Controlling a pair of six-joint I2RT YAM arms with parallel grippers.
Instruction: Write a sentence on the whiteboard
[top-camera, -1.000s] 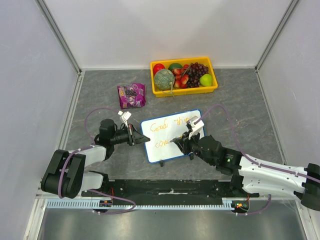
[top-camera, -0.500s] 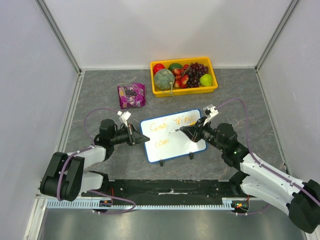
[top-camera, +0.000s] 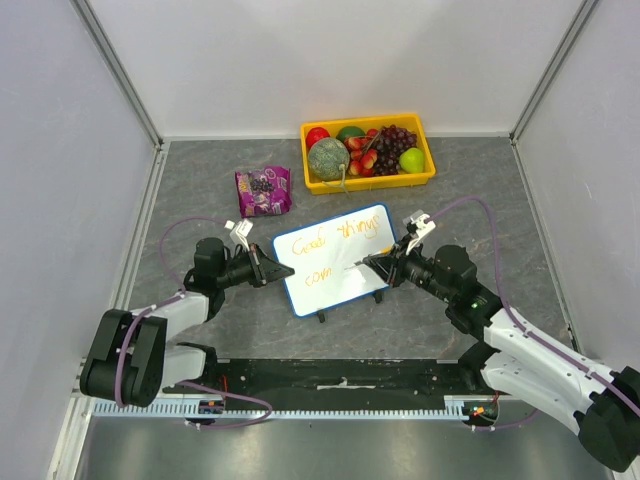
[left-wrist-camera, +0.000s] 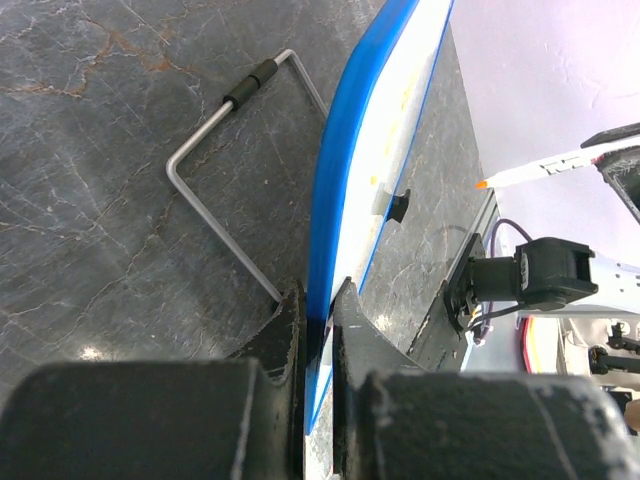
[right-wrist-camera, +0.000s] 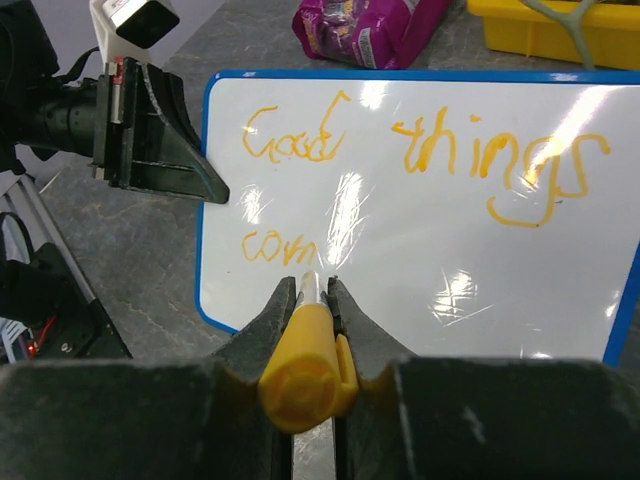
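Whiteboard sits mid-table, its left edge pinched between the closed fingers of the left gripper. Right gripper is clamped on a yellow marker, tip just off the board. Its orange sentence reads "Good things", "com" beneath.

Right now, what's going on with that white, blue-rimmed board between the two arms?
The left gripper is clamped on the left edge of the white, blue-rimmed whiteboard, steadying it. The right gripper holds a yellow-ended marker pen pointed at the board, with its orange tip seemingly just off the surface. The orange handwritten sentence reads "Good things" on the top line and "com" below, so it looks unfinished.
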